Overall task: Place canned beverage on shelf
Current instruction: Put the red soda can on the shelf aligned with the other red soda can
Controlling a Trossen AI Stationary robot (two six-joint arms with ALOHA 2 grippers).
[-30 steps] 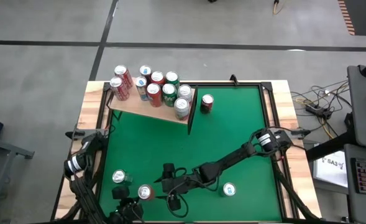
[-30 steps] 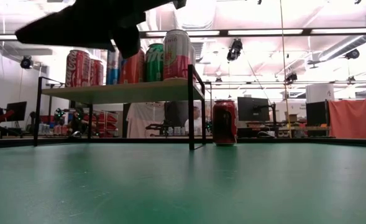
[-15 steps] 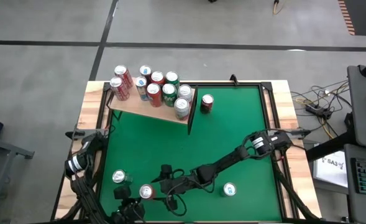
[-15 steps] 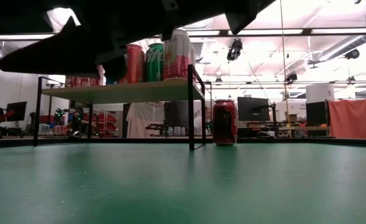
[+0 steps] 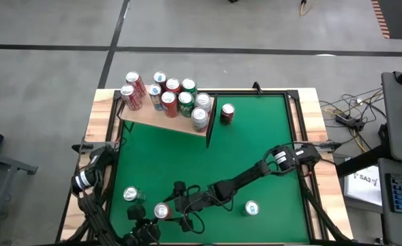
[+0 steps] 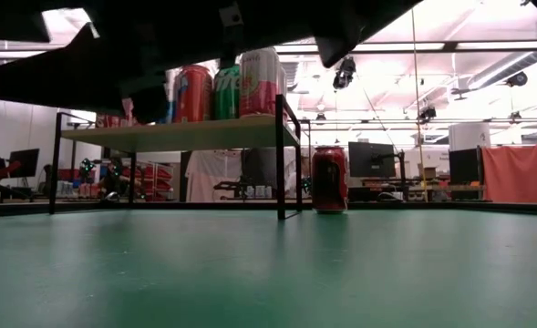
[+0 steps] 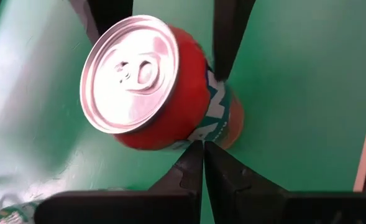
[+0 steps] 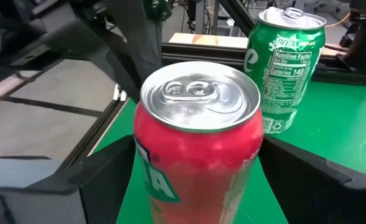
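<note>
Green table, right gripper jaws wide astride half-hidden red can; left clenched.

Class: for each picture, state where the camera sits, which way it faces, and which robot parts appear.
High: above the table, facing straight down; both arms show.
Low: at tabletop height, facing the pale wooden shelf; an arm overhead.
Left wrist: on the left arm, above the red aluminium drink can; shut left claw shows.
Right wrist: on the right arm, facing that can; open right claw straddles it.
Shared: both wrist views show the can.
</note>
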